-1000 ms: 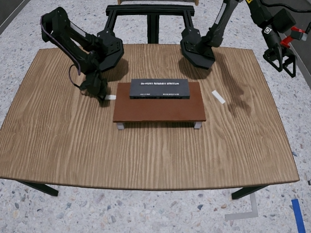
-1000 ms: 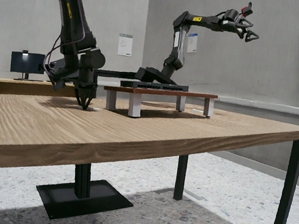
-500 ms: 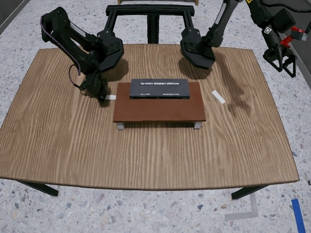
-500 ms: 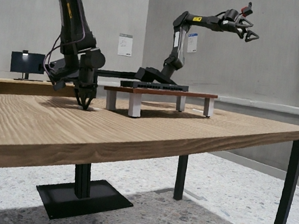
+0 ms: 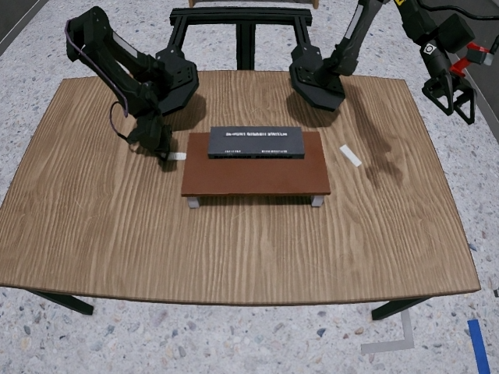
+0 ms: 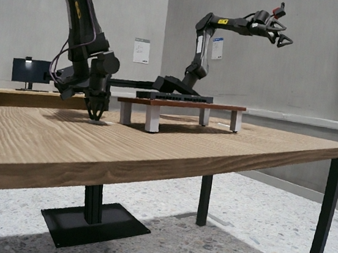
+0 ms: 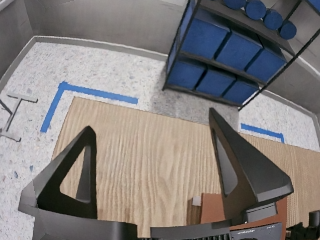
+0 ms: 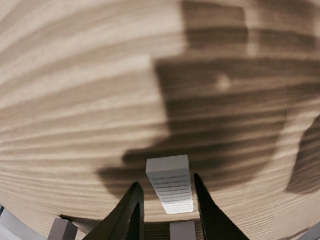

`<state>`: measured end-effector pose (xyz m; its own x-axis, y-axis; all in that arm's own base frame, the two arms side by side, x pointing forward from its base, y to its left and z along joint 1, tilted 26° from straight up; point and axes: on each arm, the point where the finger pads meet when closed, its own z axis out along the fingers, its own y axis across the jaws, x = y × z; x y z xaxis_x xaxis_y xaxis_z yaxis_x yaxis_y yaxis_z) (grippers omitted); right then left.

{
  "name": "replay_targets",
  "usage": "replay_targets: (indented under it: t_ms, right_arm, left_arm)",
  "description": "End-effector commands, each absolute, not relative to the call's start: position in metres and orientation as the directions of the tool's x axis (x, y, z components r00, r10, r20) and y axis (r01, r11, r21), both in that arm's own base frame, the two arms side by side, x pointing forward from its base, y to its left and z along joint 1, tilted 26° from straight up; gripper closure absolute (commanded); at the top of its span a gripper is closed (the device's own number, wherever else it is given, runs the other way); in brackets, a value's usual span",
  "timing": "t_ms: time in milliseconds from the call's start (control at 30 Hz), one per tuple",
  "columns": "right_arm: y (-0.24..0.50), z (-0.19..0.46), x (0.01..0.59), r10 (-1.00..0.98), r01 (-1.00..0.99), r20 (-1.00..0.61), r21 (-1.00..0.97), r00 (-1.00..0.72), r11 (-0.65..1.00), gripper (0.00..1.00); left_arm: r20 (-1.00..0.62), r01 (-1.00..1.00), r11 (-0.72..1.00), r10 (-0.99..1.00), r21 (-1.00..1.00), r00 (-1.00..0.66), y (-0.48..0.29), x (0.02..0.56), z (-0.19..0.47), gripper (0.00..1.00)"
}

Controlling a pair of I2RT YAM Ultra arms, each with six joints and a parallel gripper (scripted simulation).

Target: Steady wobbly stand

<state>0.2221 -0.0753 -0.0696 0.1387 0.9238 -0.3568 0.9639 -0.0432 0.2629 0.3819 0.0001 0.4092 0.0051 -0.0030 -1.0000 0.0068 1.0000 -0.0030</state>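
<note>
The brown stand (image 5: 256, 164) rests on white legs mid-table with the dark network switch (image 5: 256, 142) on its rear half. My right gripper (image 5: 163, 154) is low at the stand's left end, fingers slightly apart around a white wedge (image 5: 177, 156) that lies flat on the table. A second wedge (image 5: 350, 155) lies right of the stand. My left gripper (image 5: 459, 114) is wide open and empty, high beyond the table's right edge.
Both arm bases (image 5: 177, 86) (image 5: 316, 86) stand at the table's back edge behind the stand. In the exterior view the stand (image 6: 181, 104) and switch (image 6: 174, 97) show side-on, with the right gripper (image 6: 94, 118) touching down beside them.
</note>
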Motion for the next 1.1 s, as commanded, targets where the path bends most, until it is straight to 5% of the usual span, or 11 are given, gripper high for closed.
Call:
replay_targets:
  t_ms: [0, 833, 867, 1067]
  right_arm:
    - [-0.072, -0.052, 0.223, 0.916, 0.967, -0.374, 0.252, 0.146, -0.051, 0.58]
    - [-0.056, -0.016, 0.209, 0.917, 0.963, -0.374, 0.265, 0.138, -0.037, 0.58]
    - [-0.051, 0.003, 0.244, 0.924, 0.933, -0.357, 0.360, 0.137, 0.001, 0.58]
    - [-0.046, 0.020, 0.273, 0.935, 0.905, -0.355, 0.398, -0.001, 0.152, 0.58]
  left_arm:
    - [-1.000, 0.023, 1.000, 0.004, 0.004, 0.016, -0.006, 0.375, 0.415, 0.00]
    - [-1.000, 0.023, 1.000, 0.004, 0.004, 0.016, -0.006, 0.375, 0.415, 0.00]
    - [-1.000, 0.023, 1.000, 0.004, 0.004, 0.016, -0.006, 0.375, 0.415, 1.00]
    - [-1.000, 0.023, 1.000, 0.004, 0.004, 0.016, -0.006, 0.375, 0.415, 1.00]
